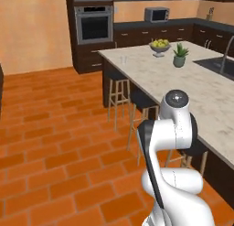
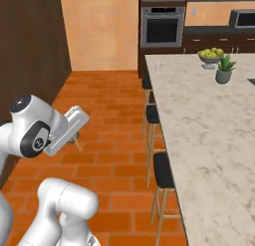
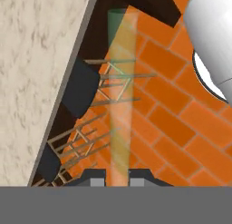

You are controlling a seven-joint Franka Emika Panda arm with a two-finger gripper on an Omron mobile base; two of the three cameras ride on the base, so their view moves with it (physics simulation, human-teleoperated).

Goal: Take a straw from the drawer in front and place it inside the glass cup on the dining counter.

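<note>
My gripper (image 3: 117, 180) is shut on a translucent, pale green-tinted straw (image 3: 121, 96) that rises straight up from between the finger tips in the hand view. In the right base view the hand (image 2: 69, 123) hangs low at the left, over the floor and away from the dining counter (image 2: 209, 120). The small clear glass cup (image 1: 122, 60) stands near the far left corner of the dining counter (image 1: 183, 83), and it is also seen in the right base view as a faint glass cup (image 2: 159, 68). The counter's pale top (image 3: 31, 82) lies beside the straw in the hand view. The drawer is out of view.
Dark-seated bar stools (image 2: 163, 173) (image 1: 119, 78) line the counter's near side. A fruit bowl (image 1: 160, 46), a potted plant (image 1: 180, 56) and a sink (image 1: 215, 65) sit on the top. An orange tiled floor (image 1: 55, 142) spreads to the left. A dark cabinet wall (image 2: 30, 51) stands close at the left.
</note>
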